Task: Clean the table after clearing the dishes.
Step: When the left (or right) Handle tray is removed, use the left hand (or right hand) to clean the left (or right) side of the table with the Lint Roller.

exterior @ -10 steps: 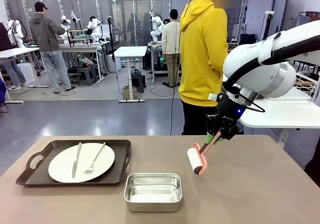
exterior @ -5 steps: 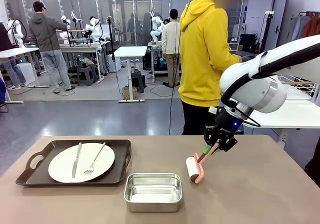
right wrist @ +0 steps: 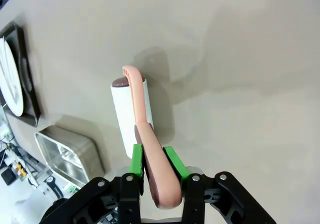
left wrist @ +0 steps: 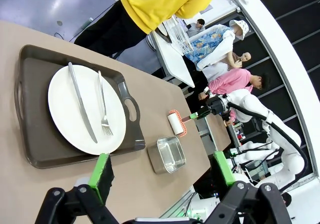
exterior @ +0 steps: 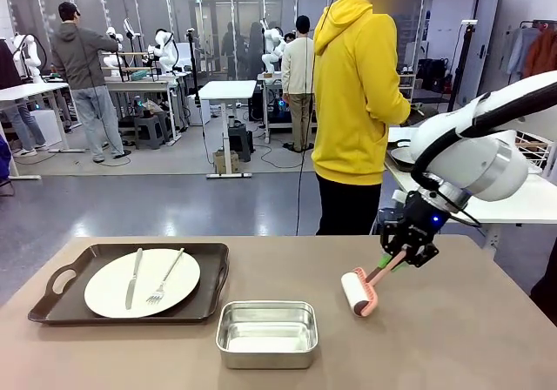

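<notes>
My right gripper [exterior: 406,256] is shut on the pink handle of a white lint roller [exterior: 358,292], whose roll lies on the taupe table [exterior: 470,338] right of centre. The right wrist view shows the green pads [right wrist: 136,160] clamping the handle, with the roller [right wrist: 129,115] pressed to the table [right wrist: 240,59]. The dishes, a white plate [exterior: 142,282] with knife and fork on a dark tray [exterior: 52,307], sit at the table's left. My left gripper [left wrist: 162,170] hangs open high above the table, looking down on the plate [left wrist: 85,109] and the roller [left wrist: 176,123].
A small steel pan [exterior: 266,333] stands at the front middle, between tray and roller. A person in a yellow hoodie [exterior: 357,103] stands at the far edge with their back turned. A white table [exterior: 522,200] lies behind my right arm.
My right gripper has carried the roller to the right and slightly down along the table. The tray, plate and pan have not moved.
</notes>
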Robot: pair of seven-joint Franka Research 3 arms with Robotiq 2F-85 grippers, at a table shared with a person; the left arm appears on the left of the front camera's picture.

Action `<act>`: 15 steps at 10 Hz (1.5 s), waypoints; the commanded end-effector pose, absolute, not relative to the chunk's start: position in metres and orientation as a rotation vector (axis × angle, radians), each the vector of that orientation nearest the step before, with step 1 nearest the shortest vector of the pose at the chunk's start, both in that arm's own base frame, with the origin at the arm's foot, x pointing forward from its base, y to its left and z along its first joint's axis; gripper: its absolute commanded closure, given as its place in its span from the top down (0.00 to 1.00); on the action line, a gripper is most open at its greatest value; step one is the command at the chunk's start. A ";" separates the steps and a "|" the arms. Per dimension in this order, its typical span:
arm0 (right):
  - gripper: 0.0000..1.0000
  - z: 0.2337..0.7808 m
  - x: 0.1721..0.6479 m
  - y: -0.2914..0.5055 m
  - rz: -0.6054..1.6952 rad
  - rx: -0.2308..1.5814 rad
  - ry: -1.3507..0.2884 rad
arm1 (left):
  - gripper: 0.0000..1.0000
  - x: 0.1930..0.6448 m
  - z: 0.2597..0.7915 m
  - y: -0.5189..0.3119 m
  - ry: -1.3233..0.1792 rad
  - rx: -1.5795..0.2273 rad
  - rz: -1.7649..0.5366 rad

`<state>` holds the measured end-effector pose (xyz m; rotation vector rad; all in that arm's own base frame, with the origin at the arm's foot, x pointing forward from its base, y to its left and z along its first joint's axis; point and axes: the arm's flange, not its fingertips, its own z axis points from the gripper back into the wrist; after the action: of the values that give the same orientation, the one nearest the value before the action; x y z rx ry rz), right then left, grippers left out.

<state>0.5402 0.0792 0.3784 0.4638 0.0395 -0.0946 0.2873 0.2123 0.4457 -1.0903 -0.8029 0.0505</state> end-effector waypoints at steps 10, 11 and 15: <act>0.23 0.395 0.485 -0.036 -0.256 0.030 -0.141 | 1.00 0.288 0.448 0.216 -0.818 -1.104 0.039; 0.23 0.404 0.486 -0.036 -0.256 -0.004 -0.156 | 1.00 0.288 0.448 0.216 -0.818 -1.104 0.039; 0.23 0.439 0.487 -0.033 -0.232 -0.063 -0.211 | 1.00 0.288 0.448 0.216 -0.818 -1.104 0.039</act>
<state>0.4930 -0.0405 0.4272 -0.0377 -0.1953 -0.2072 0.2872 0.2124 0.4456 -1.0904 -0.8030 0.0506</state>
